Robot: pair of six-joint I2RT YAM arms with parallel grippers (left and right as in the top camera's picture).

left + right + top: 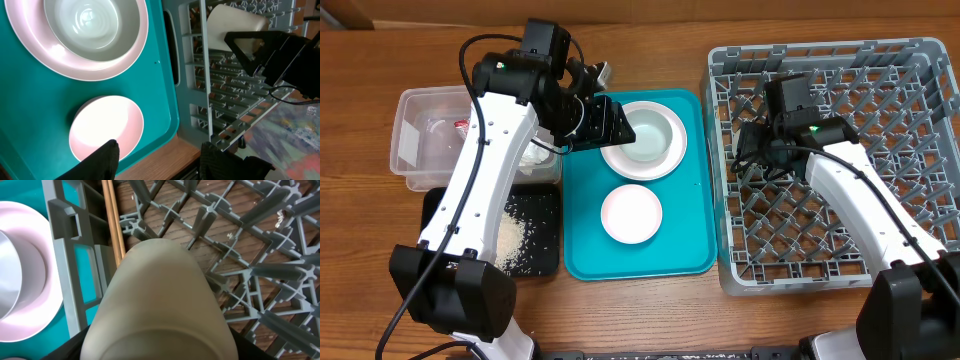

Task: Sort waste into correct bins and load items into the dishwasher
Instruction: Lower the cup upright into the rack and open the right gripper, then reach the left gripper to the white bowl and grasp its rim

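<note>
A teal tray [685,240] holds a white plate [665,165] with a pale bowl [648,130] on it, and a small white dish [631,213] in front. My left gripper [610,125] hovers at the plate's left edge, open and empty; its fingers [160,162] frame the small dish [105,127] and the tray edge. My right gripper [757,150] is opening around a beige cup [160,295], low over the left side of the grey dish rack [820,52]. The cup also shows in the left wrist view [235,22].
A clear plastic container [430,135] with scraps stands at the left. A black bin [535,235] with white grains sits in front of it. The rack's wall [65,255] stands right beside the tray. Bare wooden table lies along the front.
</note>
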